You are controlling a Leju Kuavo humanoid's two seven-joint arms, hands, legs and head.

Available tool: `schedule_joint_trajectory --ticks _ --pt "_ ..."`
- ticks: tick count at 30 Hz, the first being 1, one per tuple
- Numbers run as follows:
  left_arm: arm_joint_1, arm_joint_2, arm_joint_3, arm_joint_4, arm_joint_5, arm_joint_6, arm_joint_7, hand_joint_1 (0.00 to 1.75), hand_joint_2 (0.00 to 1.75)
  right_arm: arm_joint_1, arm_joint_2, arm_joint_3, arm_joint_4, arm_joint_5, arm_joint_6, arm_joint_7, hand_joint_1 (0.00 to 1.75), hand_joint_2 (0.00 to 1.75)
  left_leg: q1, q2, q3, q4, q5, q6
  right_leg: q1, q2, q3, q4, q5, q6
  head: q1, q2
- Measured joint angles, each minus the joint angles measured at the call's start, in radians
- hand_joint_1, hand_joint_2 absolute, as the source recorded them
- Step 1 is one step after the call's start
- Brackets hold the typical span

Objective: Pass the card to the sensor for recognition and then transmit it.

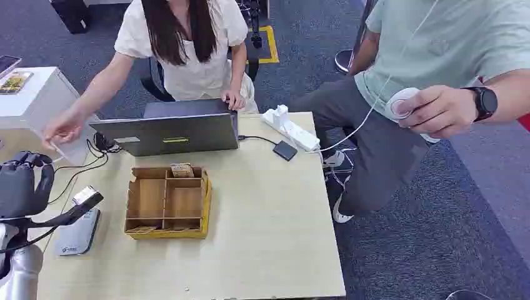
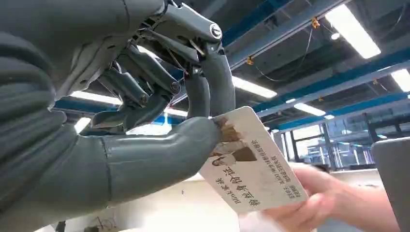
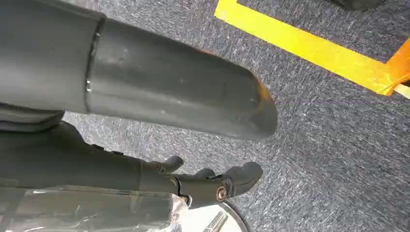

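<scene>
My left hand is raised at the table's left edge and pinches a printed white card between thumb and fingers. A person's hand grips the card's far end. In the head view that person's hand reaches in from the laptop side, and the card shows edge-on as a thin white strip. A flat grey card reader lies on the table below my hand, with my left wrist camera on its black bracket above it. My right hand hangs over the carpet holding nothing, its fingers apart.
A wooden compartment box with another card in its back cell stands mid-table. Behind it are a grey laptop, a black adapter and a white power strip. A second person sits at the right.
</scene>
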Motion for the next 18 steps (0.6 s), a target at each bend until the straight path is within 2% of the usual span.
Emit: schedule_joint_trajectory --ticks 18 --pt "0.001 0.0 0.0 0.0 0.0 0.001 0.0 1.75 1.75 0.0 0.0 0.0 0.0 0.0 0.0 0.002 0.0 0.0 0.0 0.0 0.0 0.0 0.0 0.0 0.0 0.0 0.0 0.0 0.0 0.0 0.0 0.0"
